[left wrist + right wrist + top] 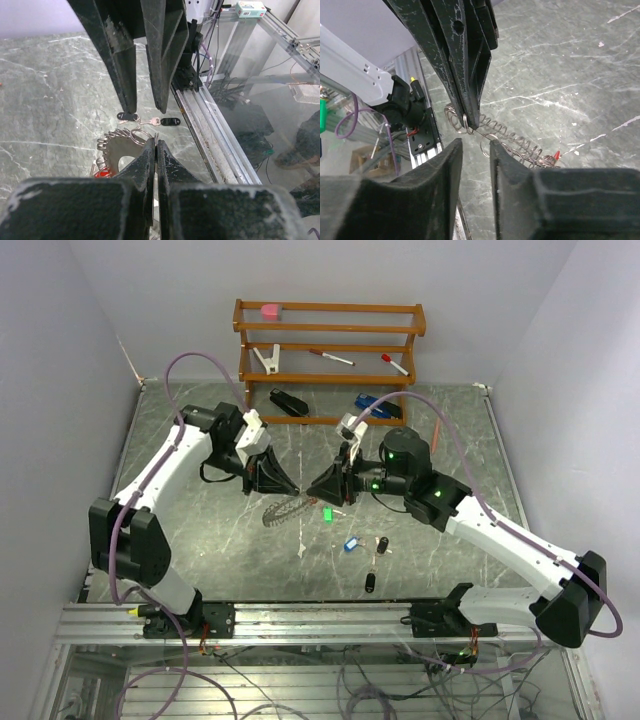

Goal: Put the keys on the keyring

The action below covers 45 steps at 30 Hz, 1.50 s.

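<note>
The keyring [281, 511], a toothed silvery ring with small split rings along its rim and a red tag [102, 173], hangs tilted between the two grippers. My left gripper [290, 490] is shut on its rim [156, 142]. My right gripper [318, 492] faces it, open, its fingertips [475, 146] just short of a small split ring [486, 148]. The keyring shows edge-on in the right wrist view [512, 144]. A green key [327, 513], a blue key [350, 543] and two black keys [381, 545] [370, 583] lie loose on the table.
A wooden rack [330, 332] stands at the back with red-capped markers [331, 358], a white clip and a pink item. A black stapler [288, 402] and a blue object [375, 405] lie before it. An aluminium rail [320, 620] runs along the near edge.
</note>
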{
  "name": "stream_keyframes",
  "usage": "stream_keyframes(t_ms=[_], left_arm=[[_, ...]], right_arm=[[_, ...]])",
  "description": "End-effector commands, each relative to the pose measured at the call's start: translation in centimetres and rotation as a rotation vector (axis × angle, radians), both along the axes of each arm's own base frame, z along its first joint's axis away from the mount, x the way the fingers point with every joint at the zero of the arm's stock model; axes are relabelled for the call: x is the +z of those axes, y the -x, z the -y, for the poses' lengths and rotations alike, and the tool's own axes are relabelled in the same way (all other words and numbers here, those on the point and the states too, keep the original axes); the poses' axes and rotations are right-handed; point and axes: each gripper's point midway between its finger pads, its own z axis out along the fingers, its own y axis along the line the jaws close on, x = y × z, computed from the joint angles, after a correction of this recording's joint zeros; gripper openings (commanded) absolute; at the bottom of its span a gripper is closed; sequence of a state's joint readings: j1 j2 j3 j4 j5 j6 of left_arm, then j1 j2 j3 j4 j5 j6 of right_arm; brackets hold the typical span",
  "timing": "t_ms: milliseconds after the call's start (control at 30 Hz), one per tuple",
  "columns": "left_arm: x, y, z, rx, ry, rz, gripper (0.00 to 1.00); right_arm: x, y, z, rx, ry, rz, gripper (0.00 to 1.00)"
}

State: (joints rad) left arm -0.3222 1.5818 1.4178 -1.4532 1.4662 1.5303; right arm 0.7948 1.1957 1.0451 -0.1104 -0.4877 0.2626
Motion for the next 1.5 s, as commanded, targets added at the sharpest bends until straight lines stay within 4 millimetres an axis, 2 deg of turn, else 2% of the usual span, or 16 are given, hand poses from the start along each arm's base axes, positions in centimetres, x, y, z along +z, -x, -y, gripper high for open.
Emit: stream_keyframes(t_ms=[0,167,400,667,900,1000,1067,1200,1233,1367,1467], left_arm=[[3.5,0.6,0.2,0.007,0.116,0.014,0.07],[3.7,1.0,0.2,0.007,0.112,-0.035,0.07],[4.4,1.5,0.0,0.004,0.108,-0.049,0.07],[4.6,2.5,0.5,-0.026,0.091,-0.095,0.07],[4.6,2.5,1.0,-0.044,0.074,-0.138,0.07],[4.7,2.5,1.1,-0.042,0.073,-0.125,0.07],[4.8,2.5,1.0,-0.041,0.073,-0.112,0.07],[5.1,2.7,0.9,-0.037,0.073,-0.081,0.11],[5.1,2.7,0.9,-0.037,0.073,-0.075,0.11],[5.2,2.7,0.8,-0.033,0.07,-0.07,0.13],[5.1,2.7,0.8,-0.03,0.068,-0.069,0.17]], right_arm=[[0.0,-0.1,-0.4,0.006,0.013,0.042,0.33],[-0.1,0.4,-0.2,0.041,0.022,0.087,0.5],[-0.6,0.7,0.0,0.097,0.054,0.157,0.58],[-0.2,0.8,-1.4,0.181,0.011,0.21,0.6],[-0.7,0.9,-2.4,0.232,-0.011,0.222,0.59],[-1.0,0.9,-2.7,0.25,-0.004,0.207,0.53],[-1.0,1.0,-2.8,0.251,-0.004,0.201,0.43],[-1.1,0.8,-2.4,0.217,-0.002,0.203,0.06],[-1.1,0.7,-2.3,0.207,-0.005,0.202,0.0],[0.2,0.7,-1.9,0.178,-0.041,0.222,0.0],[0.4,0.9,-1.7,0.172,-0.04,0.227,0.0]])
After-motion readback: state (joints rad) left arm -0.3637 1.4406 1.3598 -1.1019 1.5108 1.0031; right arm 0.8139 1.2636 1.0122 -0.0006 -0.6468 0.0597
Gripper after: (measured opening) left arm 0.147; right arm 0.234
